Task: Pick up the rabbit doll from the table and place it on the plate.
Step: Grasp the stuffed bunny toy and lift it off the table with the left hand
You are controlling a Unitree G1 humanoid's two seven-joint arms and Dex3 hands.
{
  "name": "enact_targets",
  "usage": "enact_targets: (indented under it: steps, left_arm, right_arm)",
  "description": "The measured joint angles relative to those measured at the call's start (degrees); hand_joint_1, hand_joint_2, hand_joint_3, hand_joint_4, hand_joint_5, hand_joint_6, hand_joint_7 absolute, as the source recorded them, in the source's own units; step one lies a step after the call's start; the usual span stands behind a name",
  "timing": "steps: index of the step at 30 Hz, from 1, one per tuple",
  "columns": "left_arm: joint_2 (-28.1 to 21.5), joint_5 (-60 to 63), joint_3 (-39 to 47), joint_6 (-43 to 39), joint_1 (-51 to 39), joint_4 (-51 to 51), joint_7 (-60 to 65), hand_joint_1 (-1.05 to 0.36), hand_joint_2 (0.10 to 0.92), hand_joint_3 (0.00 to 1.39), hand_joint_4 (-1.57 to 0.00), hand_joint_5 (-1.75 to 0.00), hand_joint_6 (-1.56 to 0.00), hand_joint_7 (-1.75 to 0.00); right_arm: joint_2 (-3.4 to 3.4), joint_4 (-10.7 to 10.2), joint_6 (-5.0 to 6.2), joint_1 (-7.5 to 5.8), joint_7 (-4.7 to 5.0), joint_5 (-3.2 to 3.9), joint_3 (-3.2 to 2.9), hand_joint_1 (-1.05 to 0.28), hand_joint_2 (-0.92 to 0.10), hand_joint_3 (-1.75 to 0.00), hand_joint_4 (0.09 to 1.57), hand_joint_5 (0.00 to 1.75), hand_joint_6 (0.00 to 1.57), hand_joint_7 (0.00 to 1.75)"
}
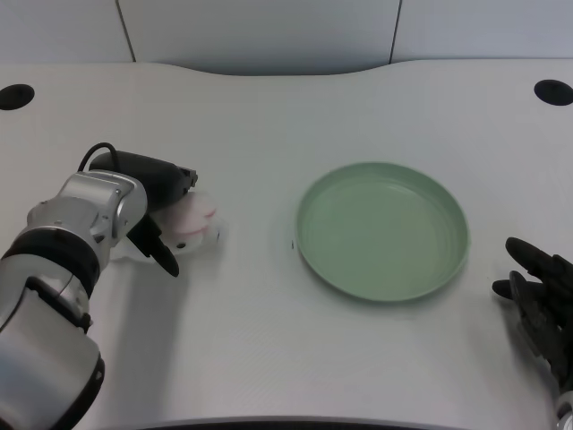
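The left hand [166,210] is at the pale pink rabbit doll [192,222] on the table [269,340], left of the green plate [383,230]; whether it has a firm hold on it, or any, is unclear. Best to secure a hold before lifting, since the doll looks soft and mostly hidden.

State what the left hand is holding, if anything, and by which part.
The black left hand is at the small pink and white rabbit doll on the white table; whether it grips the doll, and by which part, cannot be told.

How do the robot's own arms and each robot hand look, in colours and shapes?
The left forearm is a silver, rounded cylinder with black bands. A thin black cable loops near its wrist. The left robot hand is black, with slim fingers. The right robot hand is black too, with ridged, segmented fingers.
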State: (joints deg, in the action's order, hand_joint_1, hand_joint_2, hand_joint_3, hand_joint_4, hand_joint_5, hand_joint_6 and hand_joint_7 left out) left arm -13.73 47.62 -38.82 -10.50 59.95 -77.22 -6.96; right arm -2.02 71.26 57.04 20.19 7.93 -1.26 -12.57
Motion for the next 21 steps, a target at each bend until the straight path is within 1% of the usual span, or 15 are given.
enact_targets:
  steps: [3, 6, 9, 11, 13, 14, 16, 17, 18, 19, 20, 21]
  left_arm:
    - [0.0, 0.1, -0.4, 0.4, -0.3, -0.2, 1.0, -1.05, 0.763, 0.0, -0.05, -0.01, -0.08, -0.01]
    - [0.3, 0.3, -1.0, 1.7, -0.4, -0.4, 1.2, -1.05, 0.754, 0.0, -0.04, 0.0, -0.07, 0.0]
    - [0.3, 2.2, -3.0, 2.2, -0.4, -0.5, 1.4, -1.01, 0.742, 0.0, -0.05, -0.01, -0.08, -0.01]
    - [0.3, 3.8, -4.5, 2.1, -0.4, -0.5, 2.1, -0.94, 0.716, 0.0, -0.1, -0.04, -0.12, -0.02]
    - [0.1, 4.5, -5.4, 1.6, -0.4, -0.5, 4.3, -0.81, 0.679, 0.0, -0.17, -0.07, -0.21, -0.06]
    - [0.0, 4.7, -5.7, 1.5, -0.5, -0.5, 6.0, -0.7, 0.656, 0.0, -0.25, -0.12, -0.29, -0.08]
    - [-0.4, 5.7, -6.2, 1.0, -0.7, -0.5, 9.4, -0.62, 0.64, 0.0, -0.31, -0.15, -0.36, -0.1]
    - [-0.6, 5.8, -6.2, 0.6, -0.9, -0.5, 11.0, -0.51, 0.627, 0.0, -0.33, -0.43, -0.51, -0.1]
    - [-0.8, 5.8, -6.2, -0.2, -1.1, -0.5, 12.8, -0.47, 0.627, 0.0, -0.26, -0.68, -0.57, -0.09]
    - [-1.1, 5.8, -6.2, -0.9, -1.2, -0.5, 14.3, -0.44, 0.646, 0.01, -0.22, -0.89, -0.62, -0.1]
    - [-1.3, 6.0, -6.4, -1.5, -1.3, -0.5, 15.8, -0.39, 0.67, 0.02, -0.21, -1.09, -0.68, -0.14]
    - [-1.6, 6.2, -6.5, -2.2, -1.3, -0.6, 17.3, -0.34, 0.7, 0.03, -0.25, -1.12, -0.69, -0.22]
  right_arm:
    - [0.0, -0.1, 0.05, -0.06, 0.63, -0.17, 0.21, -0.28, -0.92, -0.3, 0.69, 0.85, 0.92, 0.01]
    - [0.05, -0.4, 0.55, -0.2, 0.62, -0.09, 0.22, -0.28, -0.92, -0.3, 0.69, 0.84, 0.91, 0.0]
    - [0.16, -1.1, 0.58, -0.38, 0.28, 0.02, 0.22, -0.27, -0.92, -0.31, 0.69, 0.83, 0.91, 0.0]
    - [0.2, -1.1, 0.58, -0.41, -0.09, 0.17, 0.16, -0.25, -0.92, -0.31, 0.69, 0.83, 0.91, 0.01]
    - [0.24, -1.1, 0.58, -0.44, -0.35, 0.31, 0.05, -0.25, -0.92, -0.31, 0.7, 0.83, 0.92, 0.01]
    - [0.24, -1.1, 0.58, -0.44, -0.37, 0.33, 0.03, -0.26, -0.92, -0.31, 0.7, 0.83, 0.92, 0.01]
    - [0.24, -1.2, 0.58, -0.49, -0.24, 0.26, 0.05, -0.26, -0.92, -0.31, 0.7, 0.82, 0.92, 0.01]
    - [0.24, -1.2, 0.58, -0.53, -0.23, 0.26, 0.06, -0.26, -0.92, -0.31, 0.7, 0.82, 0.91, 0.01]
    - [0.24, -1.2, 0.57, -0.56, -0.26, 0.26, 0.05, -0.26, -0.92, -0.31, 0.7, 0.82, 0.91, 0.01]
    - [0.24, -1.2, 0.57, -0.56, -0.26, 0.28, 0.04, -0.27, -0.92, -0.3, 0.71, 0.82, 0.92, 0.01]
    - [0.24, -1.2, 0.57, -0.56, -0.26, 0.28, 0.03, -0.27, -0.92, -0.3, 0.71, 0.82, 0.92, 0.01]
    - [0.24, -1.2, 0.56, -0.56, -0.24, 0.27, 0.03, -0.28, -0.92, -0.3, 0.71, 0.82, 0.92, 0.01]
